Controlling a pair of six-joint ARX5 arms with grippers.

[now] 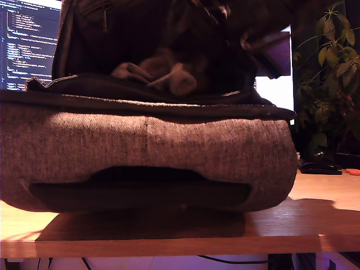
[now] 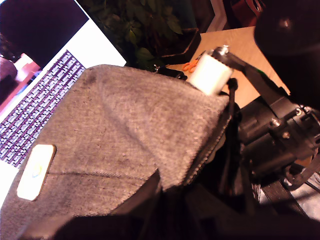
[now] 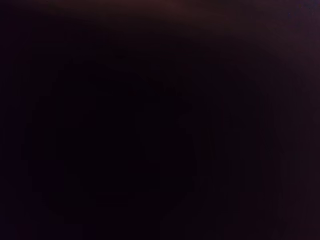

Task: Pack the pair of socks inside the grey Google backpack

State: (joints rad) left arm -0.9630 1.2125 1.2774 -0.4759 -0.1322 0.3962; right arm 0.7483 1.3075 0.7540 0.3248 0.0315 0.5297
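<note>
The grey Google backpack (image 1: 169, 146) lies on the table and fills most of the exterior view, its lid raised to show the dark lining. The pair of socks (image 1: 163, 73) rests inside the open compartment as a small grey bundle. In the first wrist view the lid's woven outside (image 2: 125, 125) slopes up with its pale patch (image 2: 36, 171) and black zipper (image 2: 210, 150). Dark shapes along that view's near edge hide my first gripper's jaws. Another arm's black body (image 2: 280, 135), with a white cylinder (image 2: 210, 72), reaches down past the zipper. The second wrist view is fully dark.
A monitor with code (image 1: 28, 39) stands behind at the exterior view's left, and a leafy plant (image 1: 332, 67) at its right. A black object (image 1: 320, 167) and an orange one (image 1: 352, 171) lie on the wooden table (image 1: 315, 197) there.
</note>
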